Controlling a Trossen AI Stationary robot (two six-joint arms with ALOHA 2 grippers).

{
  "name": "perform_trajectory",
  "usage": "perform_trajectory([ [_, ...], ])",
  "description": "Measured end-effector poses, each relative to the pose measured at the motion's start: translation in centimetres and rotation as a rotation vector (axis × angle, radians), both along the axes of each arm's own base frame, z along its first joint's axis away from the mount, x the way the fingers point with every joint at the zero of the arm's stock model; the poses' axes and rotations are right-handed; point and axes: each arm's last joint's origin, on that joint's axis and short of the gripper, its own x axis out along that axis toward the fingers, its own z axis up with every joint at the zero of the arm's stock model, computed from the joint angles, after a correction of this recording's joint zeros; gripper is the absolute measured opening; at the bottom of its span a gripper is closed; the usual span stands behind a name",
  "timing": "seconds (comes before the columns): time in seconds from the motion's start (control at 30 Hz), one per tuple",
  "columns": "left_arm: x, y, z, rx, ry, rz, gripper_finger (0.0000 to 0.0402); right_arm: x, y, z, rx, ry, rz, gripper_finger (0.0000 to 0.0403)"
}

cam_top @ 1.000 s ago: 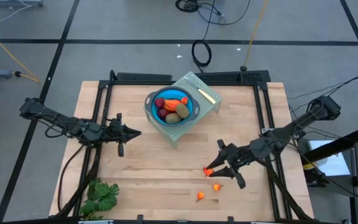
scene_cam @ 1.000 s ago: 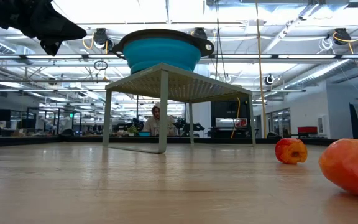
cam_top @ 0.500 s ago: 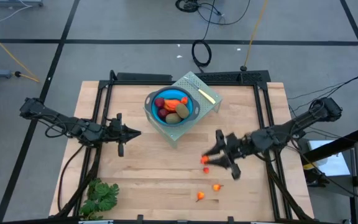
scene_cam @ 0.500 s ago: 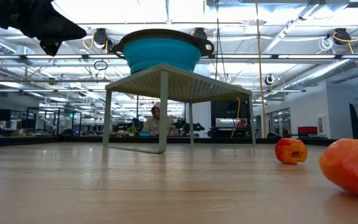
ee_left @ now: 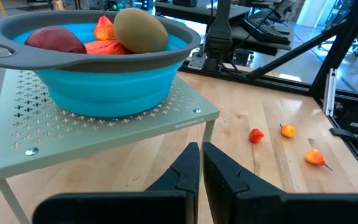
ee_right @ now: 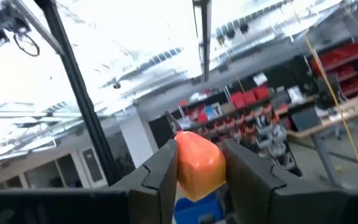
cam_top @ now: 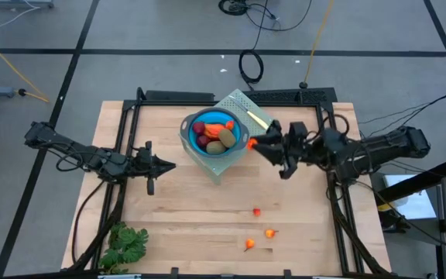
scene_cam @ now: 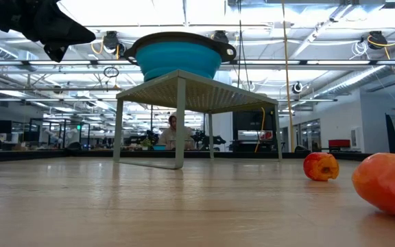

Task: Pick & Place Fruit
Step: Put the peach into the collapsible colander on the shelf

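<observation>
A blue bowl [cam_top: 211,133] with a grey rim stands on a perforated grey-green stand [cam_top: 255,132] at the table's far middle. It holds dark-red, olive-brown and red-orange fruit [ee_left: 140,29]. My right gripper [cam_top: 259,144] is beside the bowl's right rim, raised and shut on a small orange piece [ee_right: 199,163]. Three tiny orange-red pieces [cam_top: 256,211] lie on the table nearer the front. My left gripper [ee_left: 201,167] is left of the stand, shut on nothing. My right gripper pinches the small orange piece's two sides [ee_right: 185,167] between its two fingers [ee_right: 164,169]. The fingers come from the table's right side and slant upward. The piece is lifted clear of the table, just right of the bowl's rim [cam_top: 241,141].
A thin yellow stick [cam_top: 258,118] lies on the stand behind the bowl. A leafy green bunch [cam_top: 126,244] sits at the near left corner. Black frame rails [cam_top: 327,116] run along the table's sides. Two tiny pieces [scene_cam: 320,166] show in the low view.
My right gripper has risen from the near right part of the table and swung toward the far edge, up to the bowl's right rim, tipping its fingers upward. The small orange piece has stayed between its fingers and is lifted clear of the table.
</observation>
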Motion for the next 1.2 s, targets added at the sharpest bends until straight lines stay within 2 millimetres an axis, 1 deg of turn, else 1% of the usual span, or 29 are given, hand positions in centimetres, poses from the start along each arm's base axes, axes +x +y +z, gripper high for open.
perform_trajectory([
  [0.13, 0.0, 0.0, 0.0, 0.003, 0.001, 0.000, 0.0019, 0.0, -1.5, 0.4, -0.007, -0.042, -0.040, 0.0111],
  [0.33, 0.0, 0.0, 0.0, 0.001, 0.000, 0.001, 0.0019, 0.2, -3.4, 0.3, -0.021, -0.046, -0.095, 0.0111],
  [0.5, 0.0, 0.0, 0.0, -0.001, -0.005, 0.003, 0.0019, 0.4, -4.4, 0.1, -0.028, -0.037, -0.123, 0.0111],
  [0.57, 0.0, 0.0, 0.1, 0.000, -0.006, 0.008, 0.0019, 0.5, -4.7, -0.1, -0.053, -0.018, -0.112, 0.0111],
  [0.63, 0.0, 0.0, 0.1, 0.001, -0.006, 0.009, 0.0019, 0.8, -4.9, -0.5, -0.101, 0.011, -0.137, 0.0111],
  [0.77, 0.0, 0.0, 0.1, 0.001, -0.007, 0.009, 0.0019, 1.7, -5.5, -1.6, -0.229, 0.092, -0.206, 0.0111],
  [0.83, 0.0, 0.0, 0.1, 0.001, -0.006, 0.009, 0.0019, 2.5, -5.9, -1.7, -0.282, 0.147, -0.234, 0.0111],
  [0.9, 0.0, 0.0, 0.1, 0.000, -0.006, 0.009, 0.0019, 3.2, -6.3, -1.8, -0.340, 0.240, -0.251, 0.0111],
  [1.07, 0.0, 0.0, 0.1, -0.001, -0.007, 0.010, 0.0019, 5.5, -7.7, -1.1, -0.494, 0.464, -0.282, 0.0112],
  [1.2, 0.0, 0.0, 0.1, 0.001, -0.006, 0.009, 0.0019, 7.0, -8.8, -0.8, -0.589, 0.585, -0.292, 0.0112],
])
